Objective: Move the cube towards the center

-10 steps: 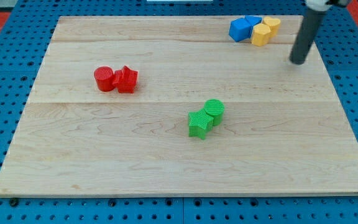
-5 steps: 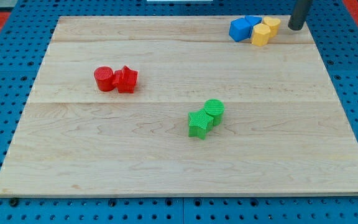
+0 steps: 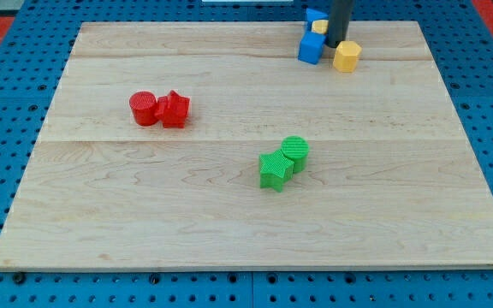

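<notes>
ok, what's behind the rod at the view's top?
Behind the rod, whose tip sits between the blue cube and a yellow block, a second blue block and a sliver of yellow show. The rod covers the rest of them.

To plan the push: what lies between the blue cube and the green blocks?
Only bare wooden board in the camera view, between blue cube and green blocks.
</notes>
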Controlling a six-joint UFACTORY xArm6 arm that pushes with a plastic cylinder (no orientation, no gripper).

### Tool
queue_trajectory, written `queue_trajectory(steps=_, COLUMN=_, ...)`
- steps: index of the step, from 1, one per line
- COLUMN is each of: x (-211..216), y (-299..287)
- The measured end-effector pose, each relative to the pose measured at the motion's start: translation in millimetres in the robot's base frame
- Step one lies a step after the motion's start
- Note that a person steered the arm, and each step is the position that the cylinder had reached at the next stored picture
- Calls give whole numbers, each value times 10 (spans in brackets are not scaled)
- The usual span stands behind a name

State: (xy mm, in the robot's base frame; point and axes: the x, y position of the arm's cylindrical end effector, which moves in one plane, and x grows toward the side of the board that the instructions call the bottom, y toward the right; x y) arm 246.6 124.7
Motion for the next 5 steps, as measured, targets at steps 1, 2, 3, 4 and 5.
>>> queue_trajectory(steps=1, x=5, y=-287)
queue_trajectory(steps=2, x=5, y=-516)
queue_trajectory(steps=3, x=5, y=-725)
queue_trajectory(steps=4, x=22, y=-895)
queue_trajectory(steps=5, x=51, y=-1008)
